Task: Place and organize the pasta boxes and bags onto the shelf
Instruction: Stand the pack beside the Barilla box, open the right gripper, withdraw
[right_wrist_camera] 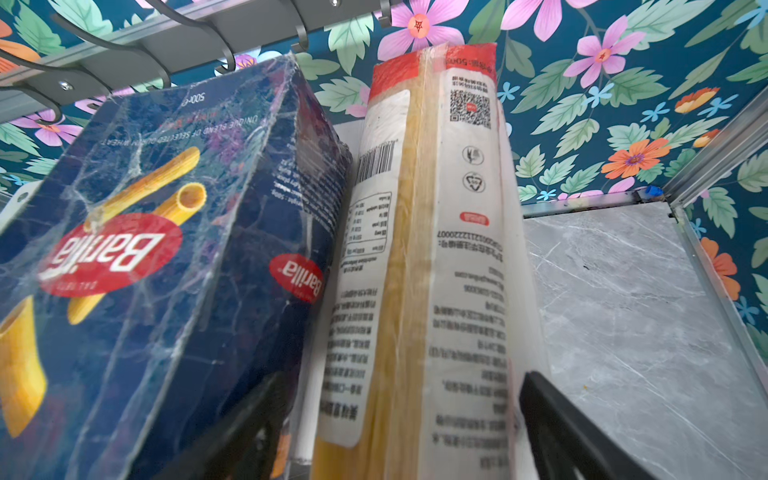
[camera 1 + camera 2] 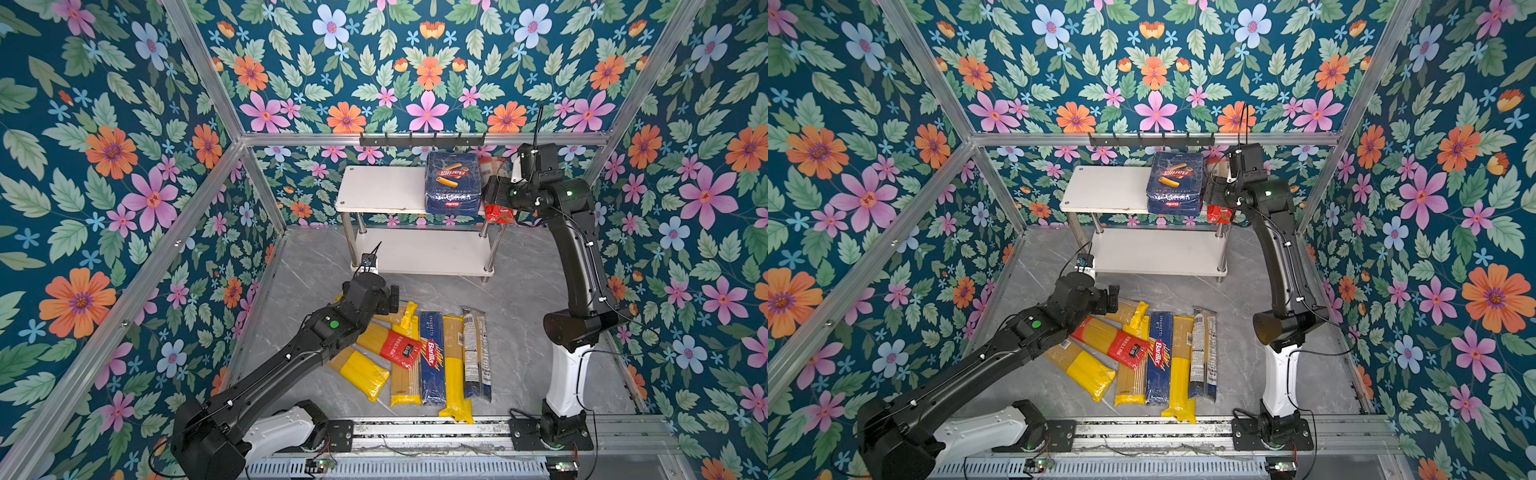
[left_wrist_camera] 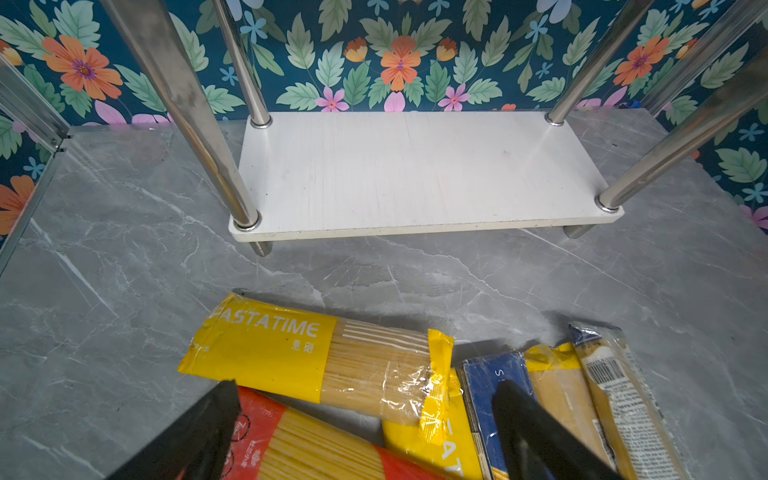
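Note:
The shelf (image 2: 382,189) stands at the back, and its lower board (image 3: 415,174) is bare. On its top board lies the wide dark-blue Barilla rigatoni pack (image 2: 453,183) (image 1: 145,249). A red-ended spaghetti bag (image 2: 496,212) (image 1: 436,249) lies beside that pack at the board's right end. My right gripper (image 1: 401,386) stands open around this bag, one finger on each side. On the floor lie several packs, among them the narrow blue Barilla spaghetti box (image 2: 432,357), a red-banded bag (image 2: 395,347) and a yellow PASTATIME bag (image 3: 291,353). My left gripper (image 3: 365,388) hovers open over them, holding nothing.
A dark grey hook rail (image 2: 422,140) runs along the back wall just above the shelf's top board. Flowered walls with aluminium bars close in the grey marble floor (image 2: 519,332). Both arm bases sit on the front rail (image 2: 415,432).

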Robot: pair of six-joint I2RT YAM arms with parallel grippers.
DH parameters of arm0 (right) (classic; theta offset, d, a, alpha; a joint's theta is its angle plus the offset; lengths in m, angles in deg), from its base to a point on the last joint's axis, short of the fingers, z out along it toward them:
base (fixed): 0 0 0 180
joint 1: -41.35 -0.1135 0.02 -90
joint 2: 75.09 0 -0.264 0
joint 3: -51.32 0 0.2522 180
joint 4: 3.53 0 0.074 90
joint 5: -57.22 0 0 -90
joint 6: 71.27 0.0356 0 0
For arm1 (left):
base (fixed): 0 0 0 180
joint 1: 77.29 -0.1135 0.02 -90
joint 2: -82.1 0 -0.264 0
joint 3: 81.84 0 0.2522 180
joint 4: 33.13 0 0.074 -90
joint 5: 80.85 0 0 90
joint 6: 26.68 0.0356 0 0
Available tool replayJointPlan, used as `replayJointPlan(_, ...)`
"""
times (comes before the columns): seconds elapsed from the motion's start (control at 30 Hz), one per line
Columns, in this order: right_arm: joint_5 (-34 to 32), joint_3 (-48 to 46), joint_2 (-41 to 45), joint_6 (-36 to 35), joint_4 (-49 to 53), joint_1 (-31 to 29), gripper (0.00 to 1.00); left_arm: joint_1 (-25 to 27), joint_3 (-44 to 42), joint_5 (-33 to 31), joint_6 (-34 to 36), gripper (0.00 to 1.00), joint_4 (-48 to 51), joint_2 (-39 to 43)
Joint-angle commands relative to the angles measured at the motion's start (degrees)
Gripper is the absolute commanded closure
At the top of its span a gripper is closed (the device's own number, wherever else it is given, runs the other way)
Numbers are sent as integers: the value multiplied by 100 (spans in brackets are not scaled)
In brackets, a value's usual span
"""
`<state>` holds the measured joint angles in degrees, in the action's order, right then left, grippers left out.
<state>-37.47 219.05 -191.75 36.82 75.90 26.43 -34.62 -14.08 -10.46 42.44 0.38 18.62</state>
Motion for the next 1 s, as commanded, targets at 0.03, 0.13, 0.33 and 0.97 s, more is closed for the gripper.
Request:
replayJointPlan(0.03,-154,-44,167,-28,-11,-2,9,-16,-12,-83,12,2,28,59)
replayJointPlan(0.13,-242,-281,402,-118,-56,-2,7,-29,-25,-95,6,2,47,103)
replayJointPlan(0.33,-353,-1018,1061,-182,-122,-2,1,-26,-199,-12,-91,0,21,337)
replayJointPlan(0.97,-135,-5119,4187,131,-653,-2,1,-27,-750,-77,-610,0,249,975)
